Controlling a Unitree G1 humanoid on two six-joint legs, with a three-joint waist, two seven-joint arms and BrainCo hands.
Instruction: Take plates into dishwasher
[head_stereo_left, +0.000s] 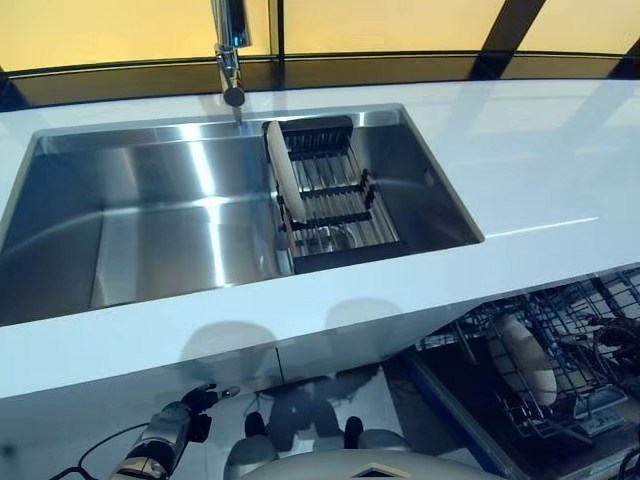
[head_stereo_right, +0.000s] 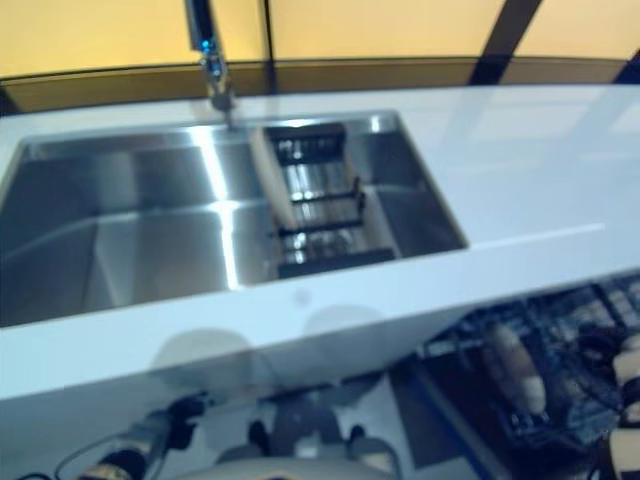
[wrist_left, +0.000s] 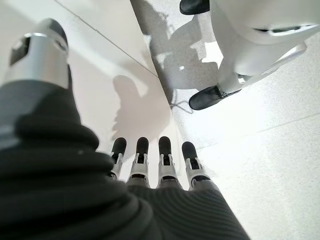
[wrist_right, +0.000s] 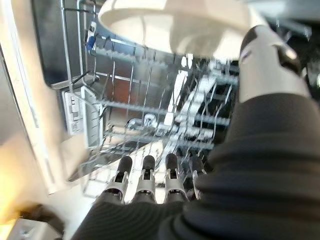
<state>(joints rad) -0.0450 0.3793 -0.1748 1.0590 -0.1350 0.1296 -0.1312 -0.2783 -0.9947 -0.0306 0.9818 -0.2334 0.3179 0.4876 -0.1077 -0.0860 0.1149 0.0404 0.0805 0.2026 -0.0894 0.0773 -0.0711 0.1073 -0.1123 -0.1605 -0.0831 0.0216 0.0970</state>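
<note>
One cream plate (head_stereo_left: 288, 172) stands on edge at the left side of a dark wire drying rack (head_stereo_left: 335, 195) inside the steel sink (head_stereo_left: 150, 220). A second cream plate (head_stereo_left: 528, 360) stands upright in the pulled-out dishwasher rack (head_stereo_left: 560, 400) at the lower right. My right hand (head_stereo_right: 628, 365) hangs over that rack at the right edge. In its wrist view the fingers (wrist_right: 145, 180) are straight, and the plate (wrist_right: 175, 25) is just beyond the thumb, not gripped. My left hand (head_stereo_left: 175, 420) hangs low in front of the cabinet, fingers (wrist_left: 150, 165) straight and empty.
A white countertop (head_stereo_left: 540, 170) runs around the sink and above the dishwasher. The faucet (head_stereo_left: 231, 60) rises behind the sink, close to the drying rack. White cabinet fronts stand below the counter by my left hand.
</note>
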